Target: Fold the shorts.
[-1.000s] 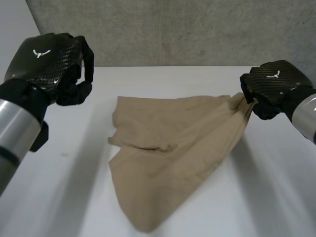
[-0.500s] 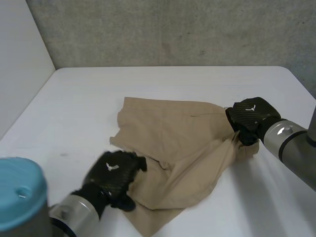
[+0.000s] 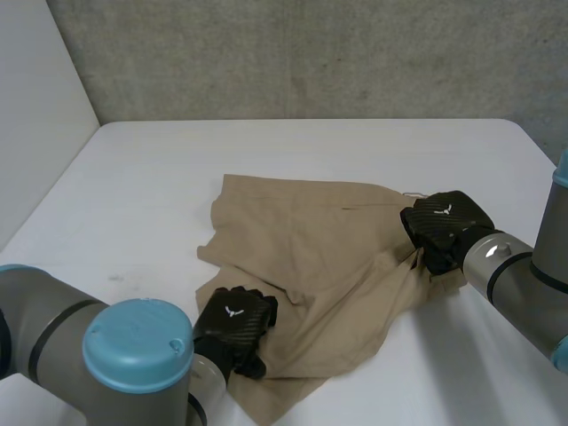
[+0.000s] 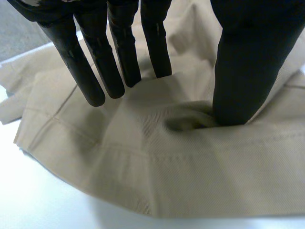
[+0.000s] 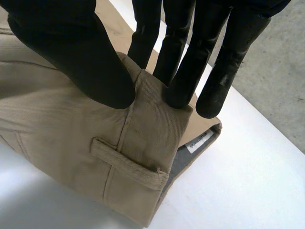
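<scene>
**Both hands on the tan shorts, bare worktop around them**

The tan shorts (image 3: 311, 253) lie crumpled and partly spread at the middle of the white worktop (image 3: 151, 177). They sit well in from its far edge, where a grey concrete wall (image 3: 311, 53) rises. They are also well in from its left edge, where a white side panel (image 3: 35, 98) stands. Bare worktop lies on the far side, to the left and to the near right of the cloth.

The left hand (image 3: 232, 327) rests on the near leg of the shorts, just inside the cloth's left edge. In its wrist view the fingers (image 4: 119, 67) are straight, with their tips pressed down on the cloth. The thumb (image 4: 243, 71) stands apart from them, its tip sunk in a fold, and a low hump of cloth rises between. This hand is spread, pressing rather than gripping. The stitched hem (image 4: 190, 162) runs just beyond the thumb, with white worktop past it.

The right hand (image 3: 441, 229) is at the right end of the shorts, on a corner of the waistband (image 5: 143, 119). Its thumb and fingers are closed on the waistband, pinching it between them. A belt loop (image 5: 126, 164) lies just past the thumb tip. A small white label (image 5: 200, 140) shows at the waistband's open edge, and bare worktop lies beside it.
</scene>
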Robot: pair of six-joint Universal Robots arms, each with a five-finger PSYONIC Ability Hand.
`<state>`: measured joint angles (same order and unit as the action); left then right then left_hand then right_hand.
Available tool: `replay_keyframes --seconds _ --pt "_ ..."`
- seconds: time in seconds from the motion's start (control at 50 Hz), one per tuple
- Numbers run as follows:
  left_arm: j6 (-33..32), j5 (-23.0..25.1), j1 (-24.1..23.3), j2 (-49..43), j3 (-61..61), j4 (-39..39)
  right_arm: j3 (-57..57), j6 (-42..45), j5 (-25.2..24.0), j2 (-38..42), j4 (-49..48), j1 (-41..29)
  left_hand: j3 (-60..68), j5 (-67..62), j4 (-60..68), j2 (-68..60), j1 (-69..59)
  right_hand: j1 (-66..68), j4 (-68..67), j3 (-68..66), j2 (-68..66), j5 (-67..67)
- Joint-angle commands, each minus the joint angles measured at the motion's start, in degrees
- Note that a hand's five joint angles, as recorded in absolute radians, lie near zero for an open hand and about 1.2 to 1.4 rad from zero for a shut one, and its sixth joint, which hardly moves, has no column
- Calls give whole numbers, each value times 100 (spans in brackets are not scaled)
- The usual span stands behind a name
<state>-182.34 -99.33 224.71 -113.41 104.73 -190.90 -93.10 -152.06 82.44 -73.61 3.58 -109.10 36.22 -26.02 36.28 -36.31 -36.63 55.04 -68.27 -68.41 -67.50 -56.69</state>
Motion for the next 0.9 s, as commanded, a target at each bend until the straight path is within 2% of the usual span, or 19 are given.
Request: replay_keyframes --seconds 0.02,0.06,0.08,0.12,0.14,0.16,0.32,0.5,0.6,0.74,0.76,0.82,0.9 --pt "-12 10 20 47 -40 96 28 1 1 -4 -24 38 1116 -1137 1111 -1108 -1076 2496 -1173 -1159 -1250 -1331" --pt "-12 10 20 100 -49 123 37 9 1 -4 -24 47 1467 -1488 1462 -1459 -1426 2496 -1173 -1159 -1250 -1331" --pt "-12 10 29 213 -58 131 46 9 1 -4 -24 47 2269 -2290 2264 -2261 -2228 2496 -1173 -1159 -1250 -1331" --pt "-12 19 38 310 -58 123 46 9 1 5 -32 47 3063 -3084 3058 -3055 -3023 2496 -1173 -1159 -1250 -1331" --pt "-20 19 46 372 -58 123 46 9 1 13 -41 38 4134 -4154 4128 -4125 -4093 2496 -1173 -1159 -1250 -1331" --pt "-21 19 55 390 -58 123 46 9 1 13 -50 38 4375 -4396 4370 -4367 -4334 2496 -1173 -1159 -1250 -1331" --pt "-433 19 160 109 -242 -61 37 1 9 13 -103 -15 4378 -4398 4372 -4369 -4337 2496 -1173 -1159 -1250 -1331" --pt "-1759 36 1030 -628 -1462 -949 11 -289 44 136 -471 -261 4378 -4398 4372 -4369 -4337 2496 -1173 -1159 -1250 -1331" --pt "-2393 133 1365 -1332 -2280 -1011 63 -702 308 417 -823 -401 4378 -4398 4372 -4369 -4337 2496 -1173 -1159 -1250 -1331" --pt "-2455 212 1286 -1922 -2730 -1029 292 -817 826 927 -1148 -639 4378 -4398 4372 -4369 -4337 2496 -1173 -1159 -1250 -1331" --pt "-2446 203 1260 -1922 -2712 -1020 310 -799 896 988 -1175 -639 4097 -4118 4091 -4088 -4056 2496 -1173 -1159 -1250 -1331" --pt "-2438 168 1172 -1869 -2599 -976 450 -720 1125 1243 -1298 -648 1799 -1820 1794 -1791 -1758 2496 -1173 -1159 -1250 -1331" --pt "-2376 159 1172 -1292 -2204 -915 565 -597 1301 1437 -1324 -648 815 -836 810 -807 -774 2496 -1173 -1159 -1250 -1331"
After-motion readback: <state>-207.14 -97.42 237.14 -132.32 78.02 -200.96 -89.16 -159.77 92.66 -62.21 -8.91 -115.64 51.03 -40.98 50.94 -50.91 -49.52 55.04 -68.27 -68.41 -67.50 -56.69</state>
